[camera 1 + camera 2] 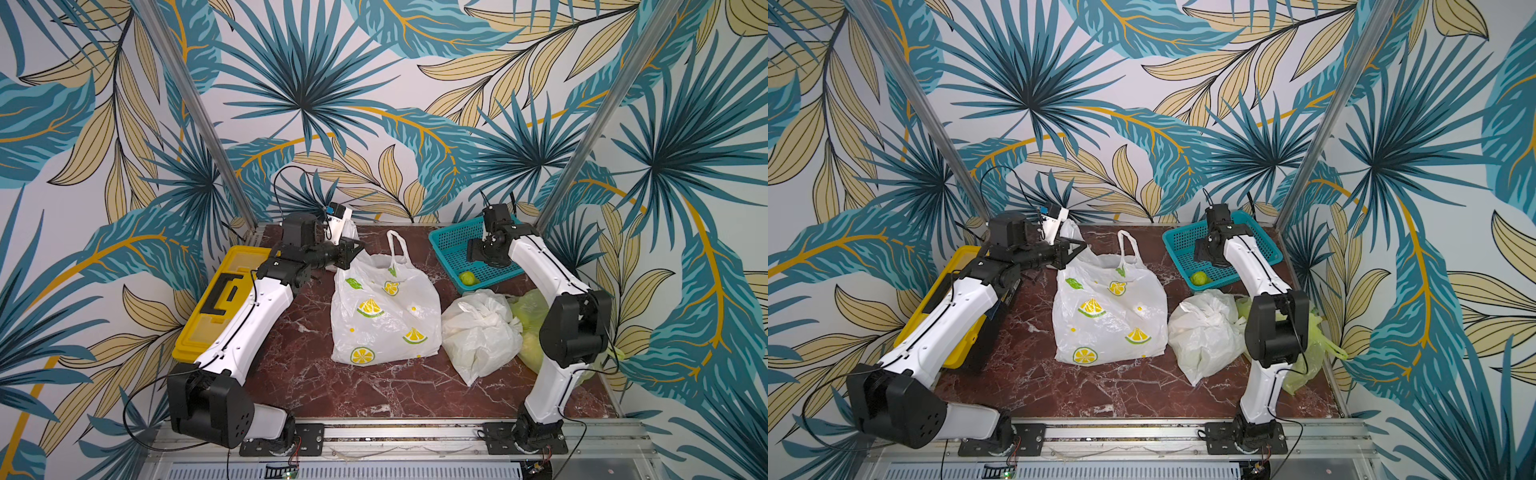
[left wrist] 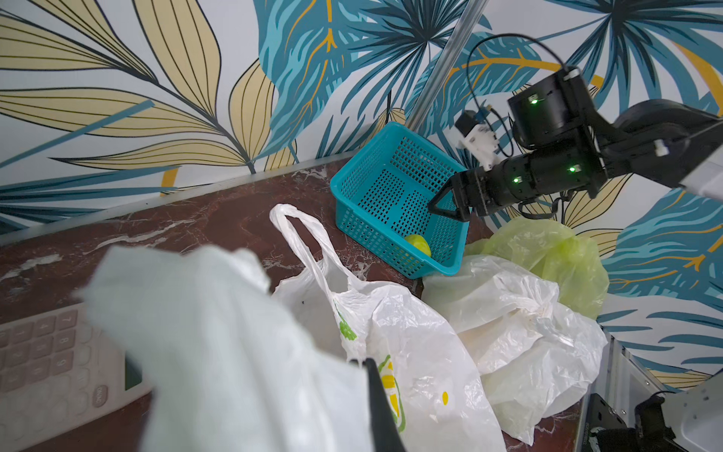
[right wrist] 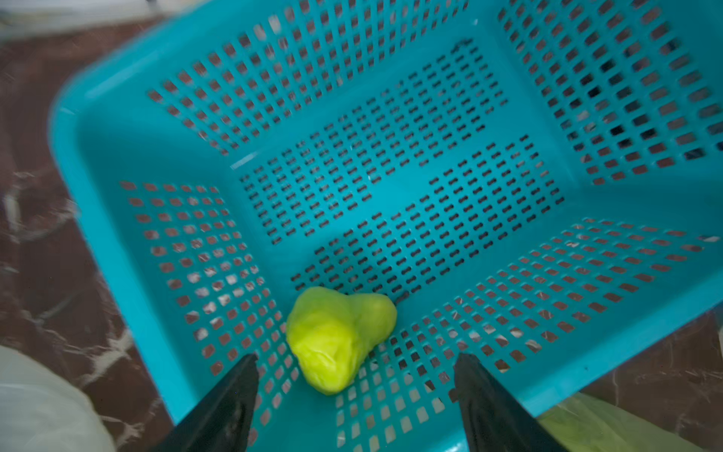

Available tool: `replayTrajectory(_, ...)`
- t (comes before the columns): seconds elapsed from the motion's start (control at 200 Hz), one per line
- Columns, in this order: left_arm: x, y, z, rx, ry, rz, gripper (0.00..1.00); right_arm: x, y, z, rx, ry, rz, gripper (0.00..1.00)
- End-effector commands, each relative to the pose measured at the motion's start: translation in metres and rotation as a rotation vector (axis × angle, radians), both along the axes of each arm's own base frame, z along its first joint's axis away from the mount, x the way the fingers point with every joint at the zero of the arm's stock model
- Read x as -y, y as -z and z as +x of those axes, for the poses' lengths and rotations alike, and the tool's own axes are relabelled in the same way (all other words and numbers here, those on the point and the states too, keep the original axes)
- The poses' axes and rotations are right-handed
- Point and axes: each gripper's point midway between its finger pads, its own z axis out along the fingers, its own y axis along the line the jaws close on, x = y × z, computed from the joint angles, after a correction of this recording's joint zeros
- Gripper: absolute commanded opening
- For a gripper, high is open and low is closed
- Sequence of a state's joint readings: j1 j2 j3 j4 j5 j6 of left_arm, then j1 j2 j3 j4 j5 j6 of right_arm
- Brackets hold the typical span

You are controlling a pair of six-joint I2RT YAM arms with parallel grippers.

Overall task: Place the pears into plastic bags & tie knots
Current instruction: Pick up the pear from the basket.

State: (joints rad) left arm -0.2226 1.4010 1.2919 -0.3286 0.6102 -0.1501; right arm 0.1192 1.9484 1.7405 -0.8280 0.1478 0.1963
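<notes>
Above perforated teal basket (image 3: 117,156), right pincer (image 3: 357,358) gapes over lumpy pear (image 3: 336,336); left pincer (image 1: 356,248) pinches crinkly bag (image 1: 382,316).

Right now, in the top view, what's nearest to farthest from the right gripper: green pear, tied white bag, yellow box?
1. The green pear, in the teal basket, close by the right gripper.
2. The tied white bag, just in front of the basket.
3. The yellow box, far over by the left arm.

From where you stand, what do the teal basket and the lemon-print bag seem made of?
The basket looks like rigid moulded plastic, smooth, with a regular grid of holes. The lemon-print bag looks like thin plastic film: crinkled, slightly see-through, softly shiny.
</notes>
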Motion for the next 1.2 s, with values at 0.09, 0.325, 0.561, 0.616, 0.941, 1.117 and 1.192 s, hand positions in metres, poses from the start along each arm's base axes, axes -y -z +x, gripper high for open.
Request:
replayTrajectory(0.09,0.001,-0.002,0.001,0.014,0.02,-0.005,0.01,-0.005,0.054,-0.015,-0.235,-0.065,-0.019,0.79)
replayTrajectory(0.325,0.002,-0.005,-0.001,0.013,0.029,-0.016,0.01,0.004,0.099,-0.015,-0.335,-0.029,-0.056,0.69)
replayTrajectory(0.561,0.002,-0.015,-0.005,0.031,0.03,-0.027,0.01,0.003,0.024,0.005,-0.126,0.005,-0.027,0.32)
replayTrajectory(0.616,0.003,-0.016,-0.004,0.028,0.03,-0.031,0.02,0.002,0.005,0.006,-0.08,0.001,-0.022,0.3)
replayTrajectory(0.941,0.008,-0.012,0.001,0.003,0.05,-0.045,0.02,-0.024,-0.038,-0.002,0.015,-0.03,0.145,0.21)
replayTrajectory(1.117,0.009,0.0,0.004,-0.027,0.045,-0.039,0.01,-0.104,-0.108,-0.015,0.167,-0.153,0.361,0.21)
replayTrajectory(1.192,0.011,0.002,0.004,-0.022,0.048,-0.03,0.01,-0.161,-0.123,-0.027,0.194,-0.213,0.473,0.21)
